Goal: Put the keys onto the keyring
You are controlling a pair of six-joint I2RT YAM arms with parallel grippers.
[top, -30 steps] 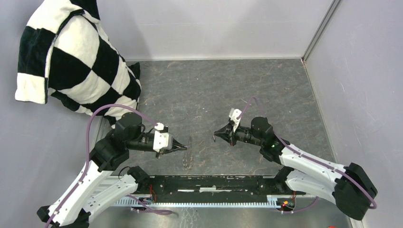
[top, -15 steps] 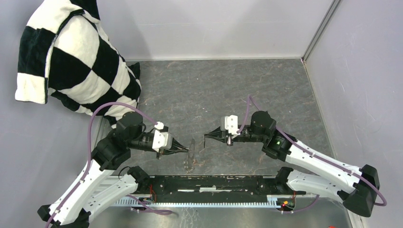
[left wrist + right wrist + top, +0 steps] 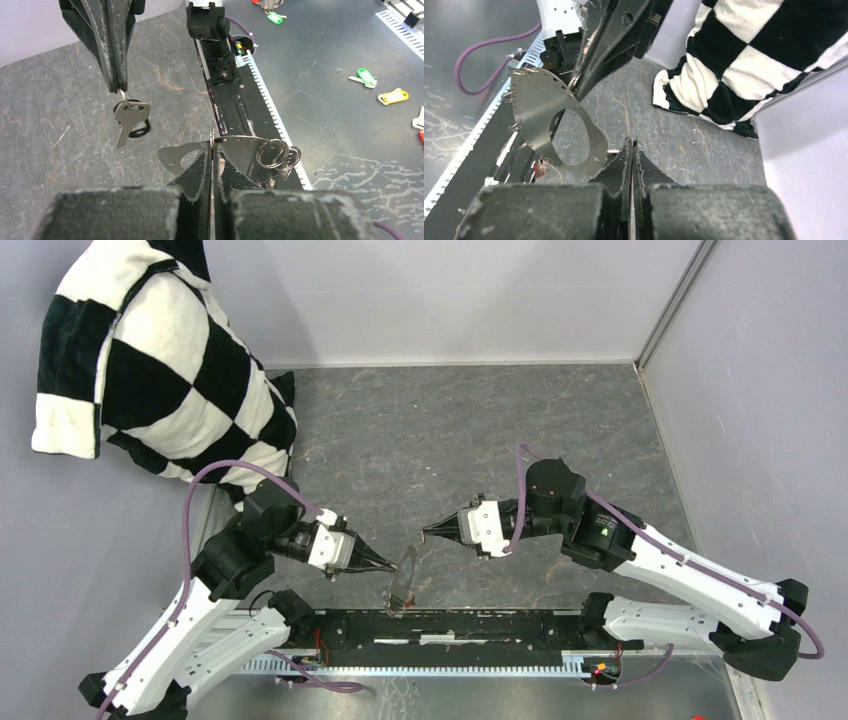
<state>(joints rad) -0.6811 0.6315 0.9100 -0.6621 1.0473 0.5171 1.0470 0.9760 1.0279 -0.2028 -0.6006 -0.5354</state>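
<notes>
- The left fingers [image 3: 197,172] are pinched tight on the keyring [image 3: 240,150]. It's not a plain loop, it's a flat silvery plate with a big oval cutout and a row of tiny holes along its rim.
- It's held up off the table [image 3: 450,430], between the two arms and just in front of the base rail.
- A couple of split rings [image 3: 277,156] hang off the end of the plate nearest the bases.
- The right fingers [image 3: 114,47] are squeezed shut too. They're gripping a small ring at their tips, and a silver key [image 3: 129,116] dangles from it with its blade pointing down at the table.
- I only see this one key in the grippers. If there's a second on the ring, it isn't visible in these views.
- The relation that matters: the key hangs off the far end of the plate, close but not touching. The split rings are at the opposite end, toward the bases.
- The plate's long axis runs roughly far-to-near, so the right arm reaches its rim and cutout first, not the rings.
- My guess is the next bit is lining the key's little ring up with the plate's edge. With the key swinging freely, that looks fiddly.
- Also around: a checkered cushion [image 3: 150,360] in the back-left corner, and a few coloured key tags [image 3: 366,77] lying beyond the rail.
</notes>
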